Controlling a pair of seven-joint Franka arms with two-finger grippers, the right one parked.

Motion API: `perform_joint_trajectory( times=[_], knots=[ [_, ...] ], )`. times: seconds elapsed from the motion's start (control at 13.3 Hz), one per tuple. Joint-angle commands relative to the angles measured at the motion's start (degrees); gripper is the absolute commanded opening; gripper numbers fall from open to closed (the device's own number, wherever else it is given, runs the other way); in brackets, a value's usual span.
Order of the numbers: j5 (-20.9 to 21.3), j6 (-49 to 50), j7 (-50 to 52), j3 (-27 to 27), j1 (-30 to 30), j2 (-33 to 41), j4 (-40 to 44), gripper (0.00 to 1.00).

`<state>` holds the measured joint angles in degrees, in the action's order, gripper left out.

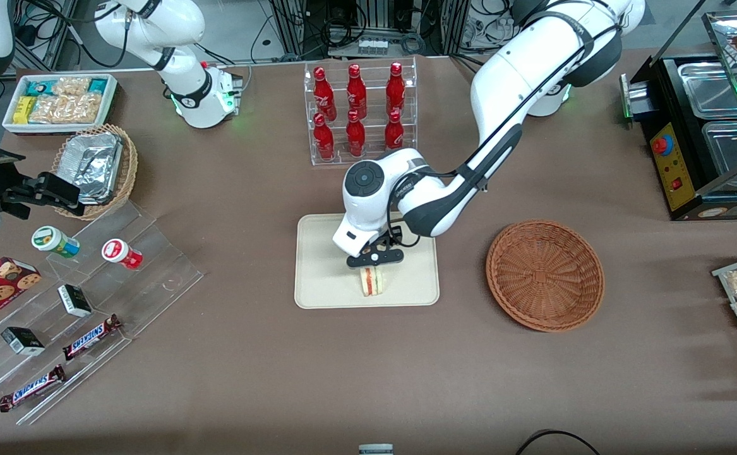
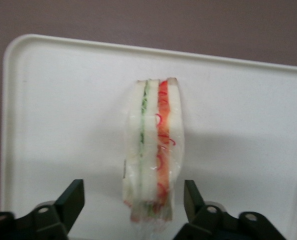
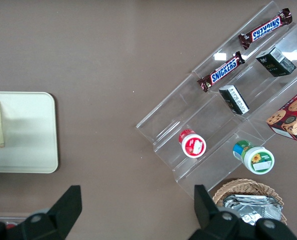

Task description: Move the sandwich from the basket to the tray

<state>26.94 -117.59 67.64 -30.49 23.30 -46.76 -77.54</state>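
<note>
The sandwich stands on the tray near its front edge. The gripper hovers above it, fingers spread and not touching; the arm hides part of the tray. The basket holds nothing.

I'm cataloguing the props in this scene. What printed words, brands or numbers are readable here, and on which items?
"SNICKERS": on the two chocolate bars on the clear stepped display.
Round tubs, small dark boxes, cookie box, red bottles: print too small to read.
Sandwich, tray, basket, open gripper over the tray: no text.
</note>
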Motion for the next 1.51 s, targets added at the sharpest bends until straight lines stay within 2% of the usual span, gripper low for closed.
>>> perform_joint_trajectory(
  times=[0.0,0.3,0.38,0.6,0.83,0.98,1.05,1.2,1.43],
  knots=[
    [-7.48,7.27,0.12,-0.01,-2.71,10.6,-0.68,0.99],
    [-11.29,21.23,-1.62,-0.27,-10.18,21.59,-0.95,0.99],
    [-13.12,24.48,-5.72,-0.27,-13.07,24.4,-1.03,0.99],
    [-15.15,35.21,-20.22,-0.18,-21.86,30.92,-0.95,0.99],
    [-19.1,39.53,-37.27,-0.01,-32.31,35.14,-1.12,0.99],
    [-20.61,40.33,-44.67,0.17,-36.73,36.47,-1.3,0.99],
    [-20.87,40.33,-46.53,0.78,-37.09,36.91,-1.3,0.99],
    [-22.27,39.89,-47.34,6.91,-35.52,37.7,-1.3,0.99],
    [-25.7,39.72,-55.92,17.7,-30.71,40.5,-2.96,0.99]
  ],
)
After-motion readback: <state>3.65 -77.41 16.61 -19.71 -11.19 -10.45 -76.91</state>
